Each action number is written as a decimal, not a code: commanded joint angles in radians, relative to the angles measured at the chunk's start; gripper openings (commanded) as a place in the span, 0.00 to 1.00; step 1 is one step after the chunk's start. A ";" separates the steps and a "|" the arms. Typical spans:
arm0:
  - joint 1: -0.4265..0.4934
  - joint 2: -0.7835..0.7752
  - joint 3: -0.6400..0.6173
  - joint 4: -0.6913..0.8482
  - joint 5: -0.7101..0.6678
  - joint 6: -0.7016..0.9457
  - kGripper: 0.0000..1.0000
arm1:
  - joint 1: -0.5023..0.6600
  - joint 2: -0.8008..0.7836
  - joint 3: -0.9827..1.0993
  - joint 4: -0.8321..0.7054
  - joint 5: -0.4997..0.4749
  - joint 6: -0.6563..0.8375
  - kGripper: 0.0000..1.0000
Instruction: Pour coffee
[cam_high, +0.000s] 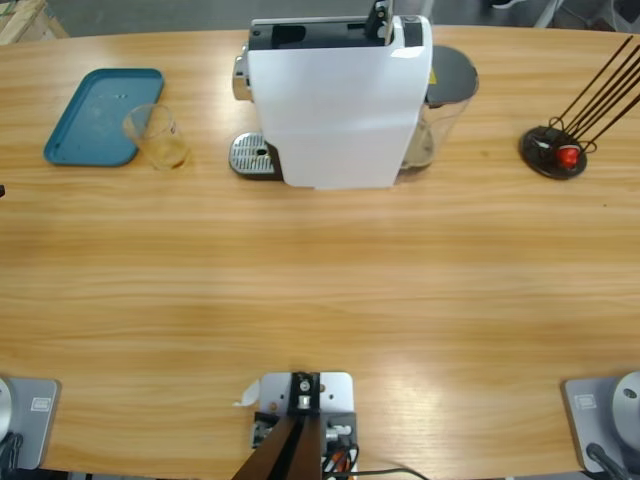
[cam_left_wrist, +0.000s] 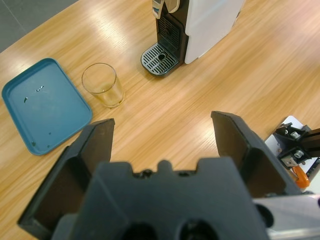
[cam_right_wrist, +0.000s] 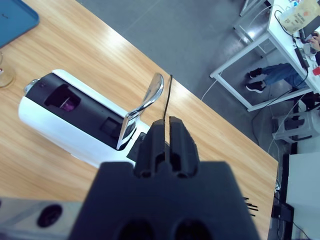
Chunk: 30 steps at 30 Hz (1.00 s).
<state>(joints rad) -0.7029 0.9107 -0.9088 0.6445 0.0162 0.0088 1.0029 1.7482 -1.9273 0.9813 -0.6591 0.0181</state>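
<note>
Wooden table (cam_high: 320, 290), empty tumbler (cam_left_wrist: 102, 84) beyond left end effector (cam_left_wrist: 162, 137)

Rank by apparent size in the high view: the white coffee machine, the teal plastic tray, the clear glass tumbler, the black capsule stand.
1. White coffee machine, largest.
2. Teal plastic tray.
3. Clear glass tumbler and black capsule stand's round base look alike; its thin rods reach further, so unranked.

Beyond the wooden table (cam_right_wrist: 210, 130) we see grey floor (cam_right_wrist: 190, 35), plain and evenly lit. At two o'clock in the right wrist view stands a white desk (cam_right_wrist: 280, 40) on thin white legs, clutter on top. Under it, a seated person's legs (cam_right_wrist: 272, 75) in jeans and dark shoes. We see more grey floor at eleven o'clock in the left wrist view.
</note>
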 joint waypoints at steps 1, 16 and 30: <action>-0.006 -0.007 0.034 -0.006 -0.007 -0.015 0.83 | -0.011 0.022 0.039 -0.036 -0.010 0.002 0.00; -0.006 -0.011 0.034 -0.007 -0.007 -0.015 0.83 | -0.009 0.127 -0.084 -0.046 0.053 -0.063 0.00; -0.006 -0.030 0.034 -0.003 -0.006 -0.017 0.83 | 0.049 0.180 -0.049 -0.041 0.125 -0.016 0.00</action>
<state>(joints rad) -0.7033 0.9106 -0.9088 0.6445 0.0162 0.0088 1.0145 1.8571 -2.0244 0.9414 -0.5616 -0.0227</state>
